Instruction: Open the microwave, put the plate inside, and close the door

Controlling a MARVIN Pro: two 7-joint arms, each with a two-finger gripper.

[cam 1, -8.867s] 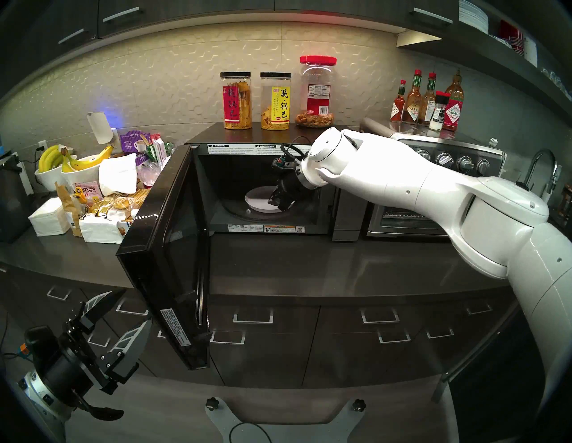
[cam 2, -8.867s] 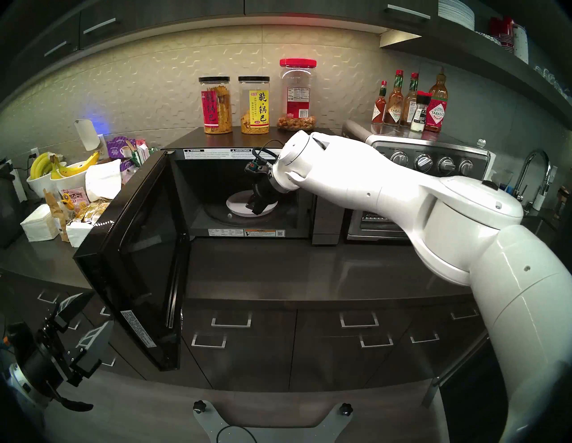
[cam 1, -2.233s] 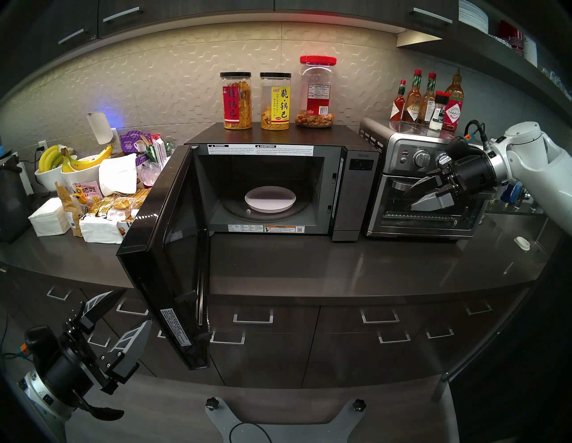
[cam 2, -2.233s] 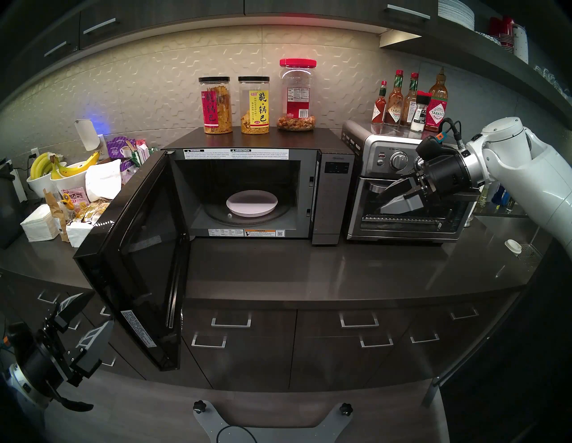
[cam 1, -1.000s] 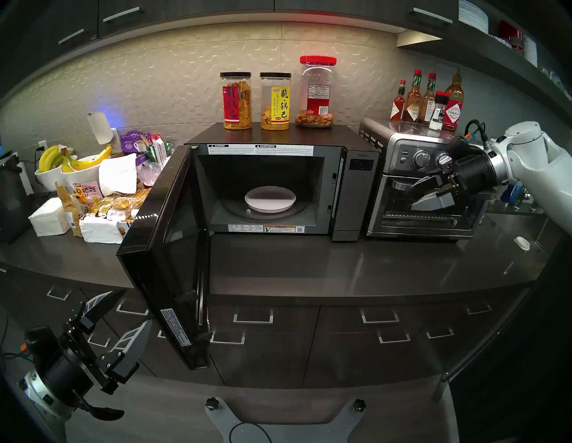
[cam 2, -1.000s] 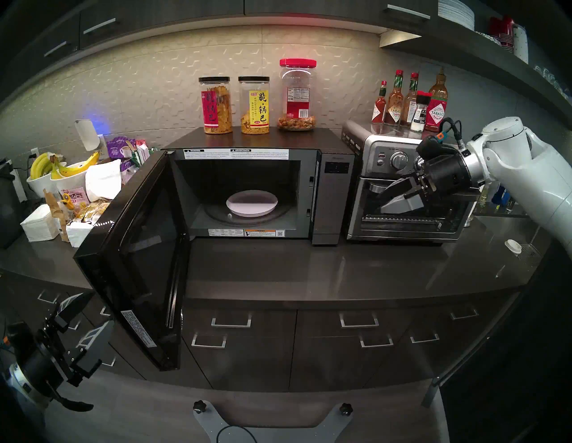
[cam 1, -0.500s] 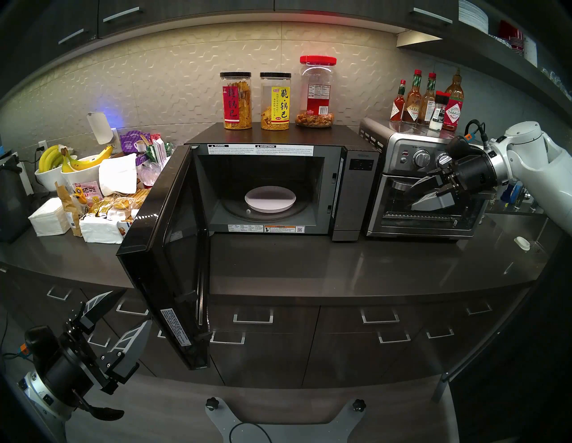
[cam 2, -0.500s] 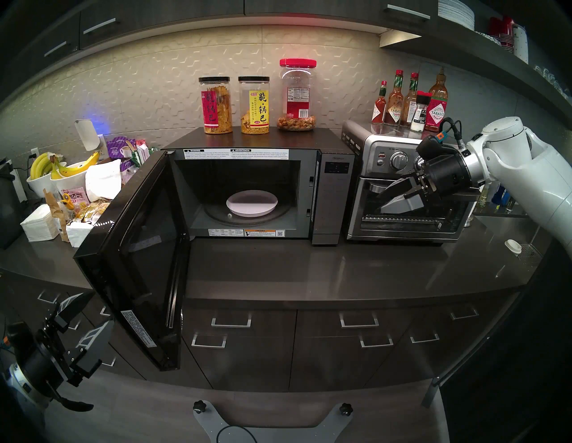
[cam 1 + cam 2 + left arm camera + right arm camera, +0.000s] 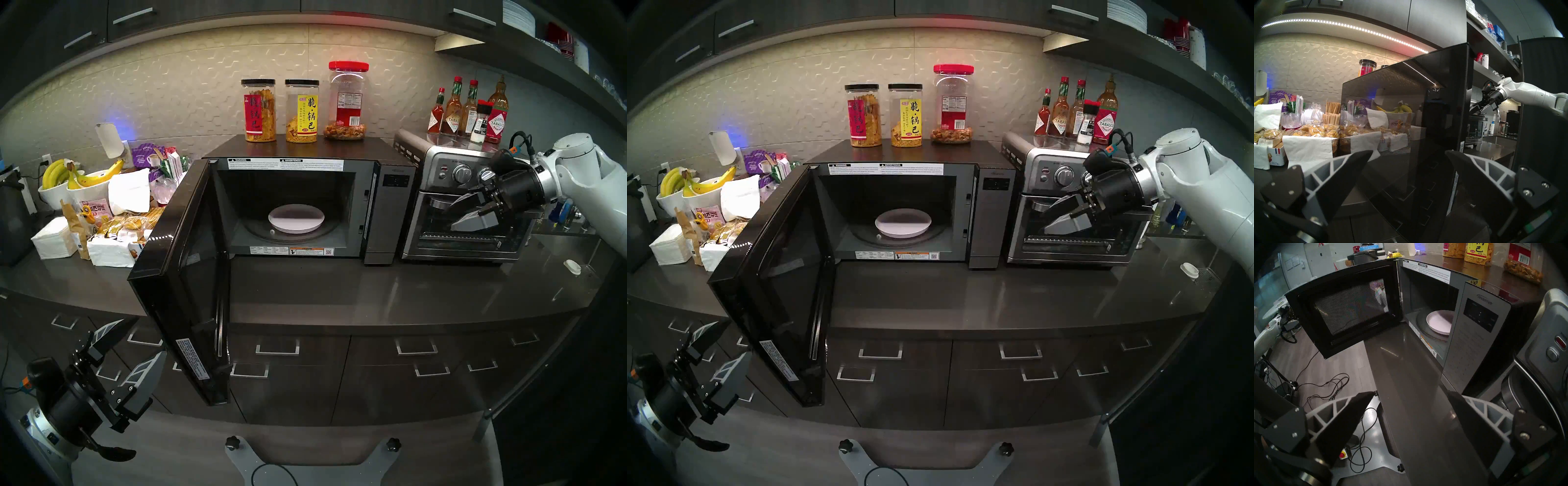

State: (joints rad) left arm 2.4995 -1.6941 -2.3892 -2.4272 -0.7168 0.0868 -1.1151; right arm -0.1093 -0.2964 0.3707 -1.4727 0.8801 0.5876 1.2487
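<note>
Plate inside open microwave

White plate – black microwave, grey strip; yellow bananas.

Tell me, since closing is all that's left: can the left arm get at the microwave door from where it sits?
Probably yes. The left gripper is open and empty just outside the swung-out door, facing its glossy outer face, with nothing between them. The plate sits fully inside the microwave, clear of the door's swing.
</note>
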